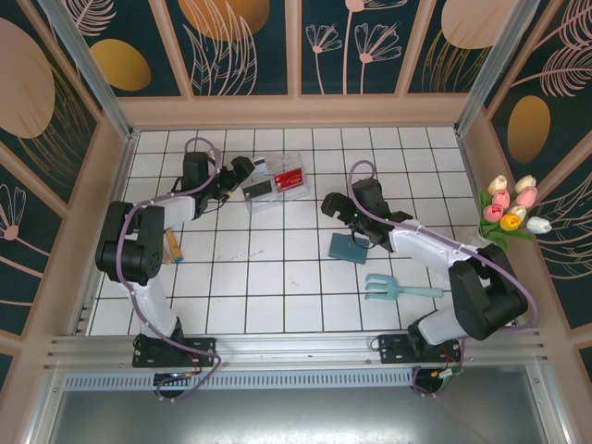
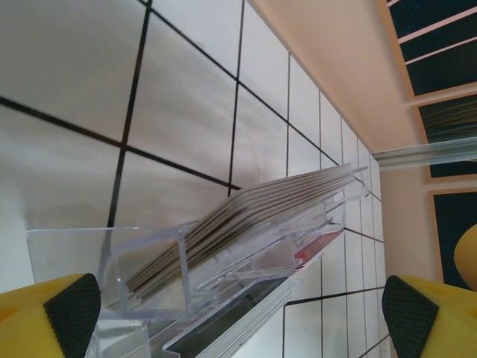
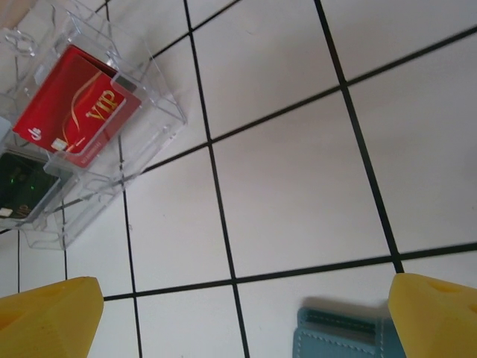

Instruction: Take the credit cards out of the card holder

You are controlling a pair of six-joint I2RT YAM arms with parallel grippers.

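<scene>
table (image 1: 268, 268): white grid | on it: clear tray (image 1: 298, 159), card holder (image 1: 349, 247), fork toy (image 1: 388, 289), brownish card (image 1: 173, 245)

White arms (image 1: 153, 298) bear black joints (image 1: 125, 248), lilac cables (image 1: 195, 141) and yellow claw fingers (image 2: 26, 302)

One clear tray (image 3: 160, 89) ahead of the right gripper (image 3: 242, 313) holds one red card (image 3: 74, 101) and one dark card (image 3: 19, 186); one teal card holder (image 3: 343, 339) just beside that gripper.

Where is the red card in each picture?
Top external: red card in the clear tray, above the middle.
Left wrist: just a red sliver through the tray wall, right of centre, low; likely that card.
Right wrist: upper left, inside the tray.
Shared landmark: the clear tray.
</scene>
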